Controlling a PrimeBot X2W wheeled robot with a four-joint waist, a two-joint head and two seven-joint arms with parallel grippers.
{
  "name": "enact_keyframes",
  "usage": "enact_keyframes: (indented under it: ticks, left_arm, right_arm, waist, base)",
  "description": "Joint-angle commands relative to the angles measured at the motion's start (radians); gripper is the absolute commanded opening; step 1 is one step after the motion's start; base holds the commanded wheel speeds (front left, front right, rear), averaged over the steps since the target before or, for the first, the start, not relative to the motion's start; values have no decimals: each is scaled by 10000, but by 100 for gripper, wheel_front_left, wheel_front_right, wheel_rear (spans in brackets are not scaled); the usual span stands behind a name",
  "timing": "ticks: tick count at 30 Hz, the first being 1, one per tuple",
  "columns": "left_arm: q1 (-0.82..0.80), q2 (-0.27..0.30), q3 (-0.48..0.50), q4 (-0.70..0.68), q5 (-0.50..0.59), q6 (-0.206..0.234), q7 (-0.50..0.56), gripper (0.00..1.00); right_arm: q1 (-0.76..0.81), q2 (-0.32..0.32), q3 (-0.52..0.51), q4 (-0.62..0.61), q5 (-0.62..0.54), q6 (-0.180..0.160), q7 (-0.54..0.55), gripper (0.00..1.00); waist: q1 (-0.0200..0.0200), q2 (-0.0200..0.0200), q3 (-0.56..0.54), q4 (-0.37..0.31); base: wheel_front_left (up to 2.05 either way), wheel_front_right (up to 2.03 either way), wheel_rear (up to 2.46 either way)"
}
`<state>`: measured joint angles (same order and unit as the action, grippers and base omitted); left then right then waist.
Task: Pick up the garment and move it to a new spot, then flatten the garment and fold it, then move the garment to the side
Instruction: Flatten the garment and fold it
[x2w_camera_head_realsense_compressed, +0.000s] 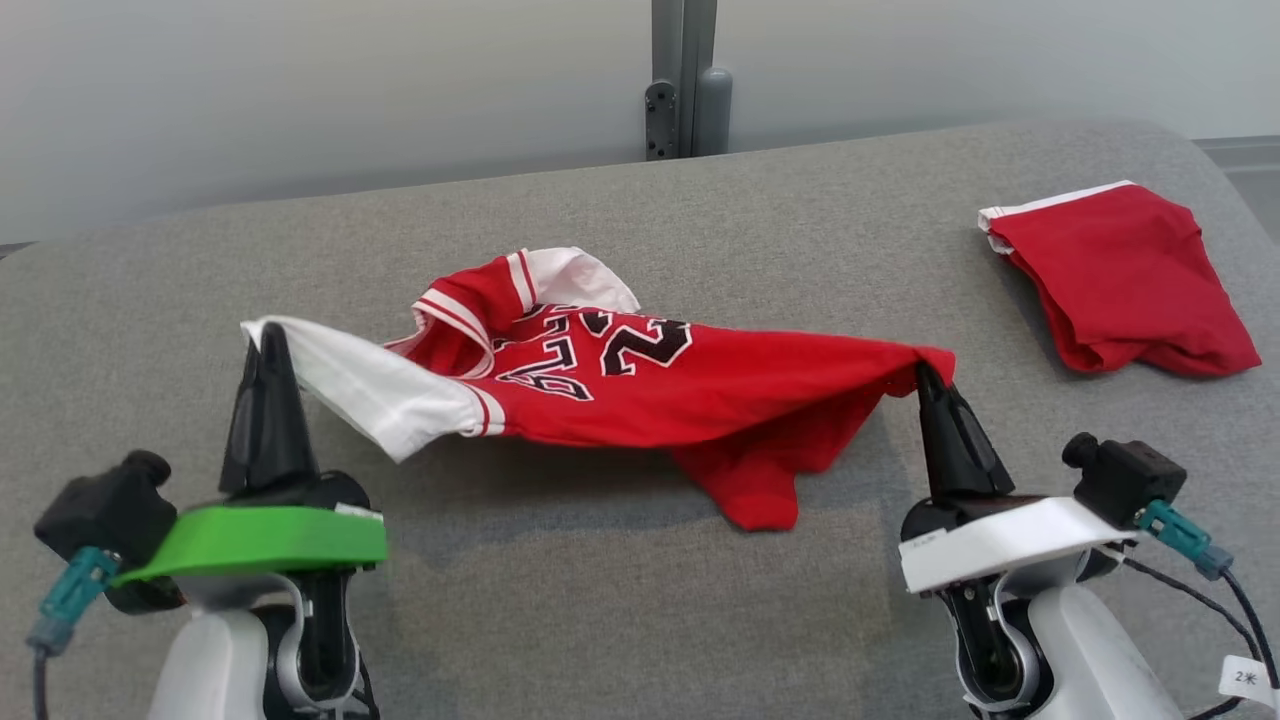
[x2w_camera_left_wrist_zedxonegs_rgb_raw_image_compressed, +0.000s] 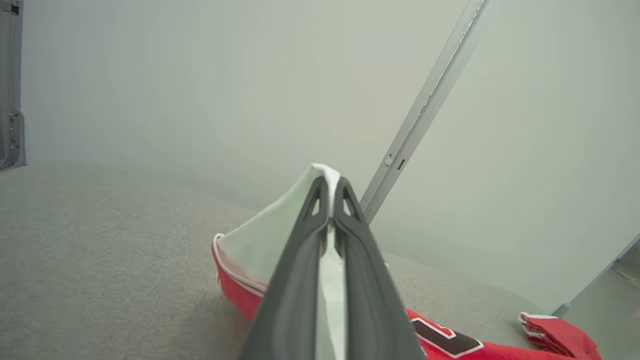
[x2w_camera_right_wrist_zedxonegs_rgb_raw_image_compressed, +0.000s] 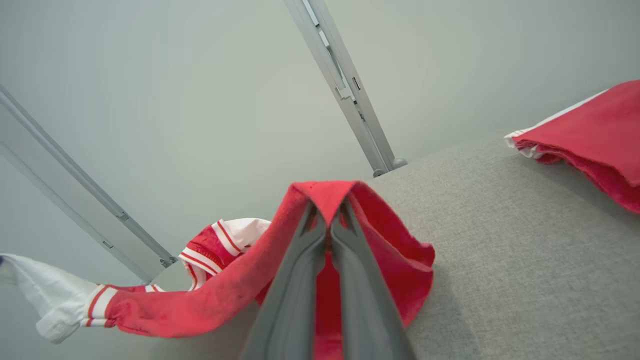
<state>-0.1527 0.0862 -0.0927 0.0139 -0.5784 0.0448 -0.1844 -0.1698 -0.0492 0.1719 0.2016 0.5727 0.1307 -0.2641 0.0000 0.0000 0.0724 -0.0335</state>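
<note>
Garment (x2w_camera_head_realsense_compressed: 700, 390), a red jersey with white sleeves and black numerals, hangs stretched between the two hands over the middle of the grey desk (x2w_camera_head_realsense_compressed: 600, 620). The left hand (x2w_camera_head_realsense_compressed: 268, 340), at the near left, is clamped on the end of one white sleeve (x2w_camera_head_realsense_compressed: 370, 385). In the left wrist view its dark fingers (x2w_camera_left_wrist_zedxonegs_rgb_raw_image_compressed: 295, 280) press together, with white cloth showing in the slit between them and peeking over the tips. The right hand (x2w_camera_head_realsense_compressed: 926, 378), at the near right and well apart from the left, is closed tight on a red corner of the hem (x2w_camera_head_realsense_compressed: 895, 358). In the right wrist view red cloth folds over its fingertips (x2w_camera_right_wrist_zedxonegs_rgb_raw_image_compressed: 312, 220) and falls away on both sides. Both hands point up and away from the robot.

Out from the hands the garment sags toward its middle. A red fold below the span droops down to the desk, nearer the right hand than the left. On the far side the other sleeve (x2w_camera_head_realsense_compressed: 560, 275) curls upward, white with red and white stripes at its seam.

At the far right of the desk a second red cloth (x2w_camera_head_realsense_compressed: 1130, 280) with a white edge lies folded in a loose heap, well apart from the garment. Beyond the desk's far edge a grey post (x2w_camera_head_realsense_compressed: 685, 80) stands against a pale wall (x2w_camera_head_realsense_compressed: 300, 90).
</note>
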Motion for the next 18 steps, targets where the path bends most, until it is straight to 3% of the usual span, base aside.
enact_keyframes:
  ticks: [1,7,13,18]
  left_arm:
    - [-250,4,95,-360,-235,-113,33,0]
    - [-774,61,288,-2304,-861,-313,262,0]
    - [-1242,274,245,-4423,-804,-65,900,0]
    - [-1771,459,130,-5981,-662,173,1489,0]
  right_arm:
    - [-141,-28,35,-380,233,0,-2,0]
    - [-187,-434,-212,-2302,1178,2,30,0]
    - [-65,-944,-771,-4410,1569,2,447,0]
    - [127,-1004,-1410,-6150,1444,2,938,0]
  waist:
    - [0,0,-105,-113]
    - [0,0,-260,-331]
    - [0,0,-303,-546]
    - [0,0,-183,-671]
  base:
    - [0,0,0]
    - [0,0,0]
    - [0,0,0]
    - [0,0,0]
